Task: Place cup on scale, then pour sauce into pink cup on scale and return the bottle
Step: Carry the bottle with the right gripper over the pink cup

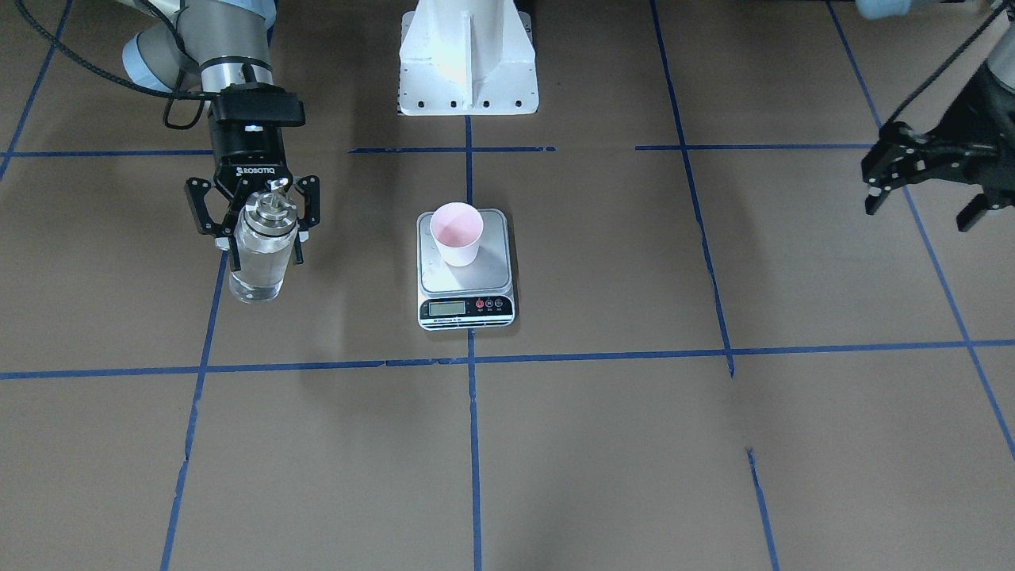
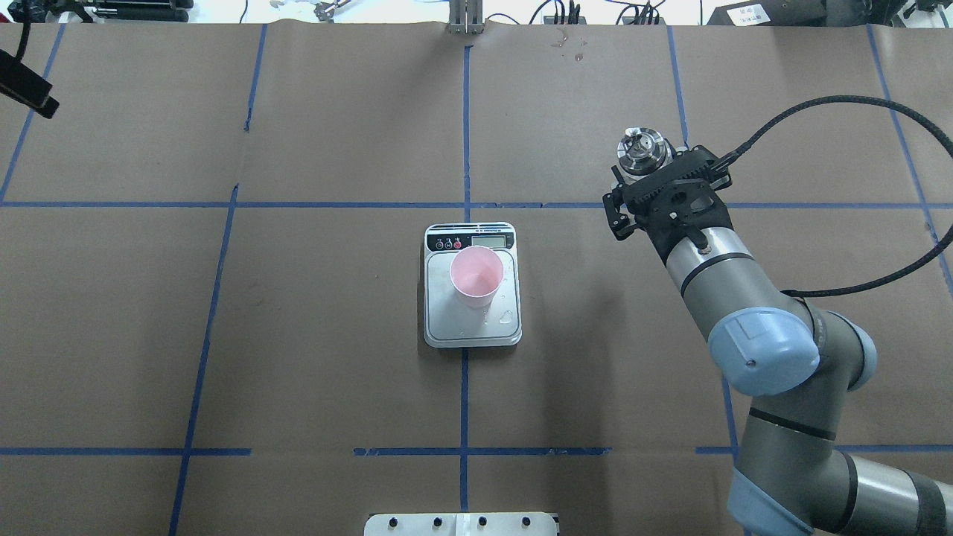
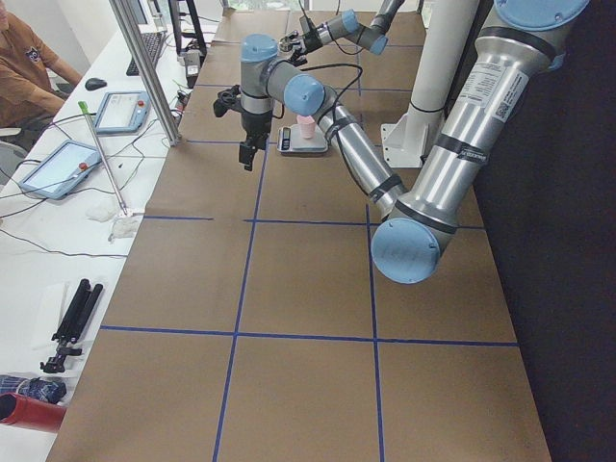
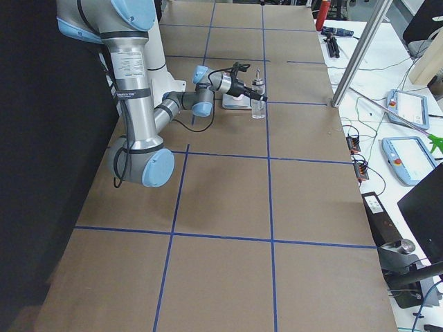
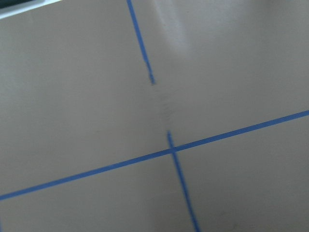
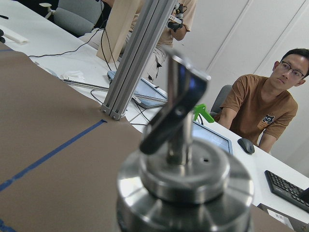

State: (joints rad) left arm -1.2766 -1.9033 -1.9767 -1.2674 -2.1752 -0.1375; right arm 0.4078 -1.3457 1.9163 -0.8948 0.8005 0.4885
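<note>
Brown paper table (image 1: 603, 444) is carrying a flat silver digital scale (image 1: 493, 262) at ctr, w/ a small pale pink paper cup (image 1: 457, 232) standing on it, contents unclear. Upper left, a clear glass bottle (image 1: 258, 274) w/ clear liquid (image 1: 255, 284) is up in the air well apart. The right gripper (image 1: 262, 247) is holding it. At upper right edge, left gripper (image 1: 920, 216) is hanging w/ fingers spread.

On the table — 1 cup (image 1: 457, 233), 1 scale (image 1: 465, 274) — plus 1 bottle in the air, 1 left pincer (image 1: 920, 208) and 1 right pincer (image 1: 262, 242).
</note>
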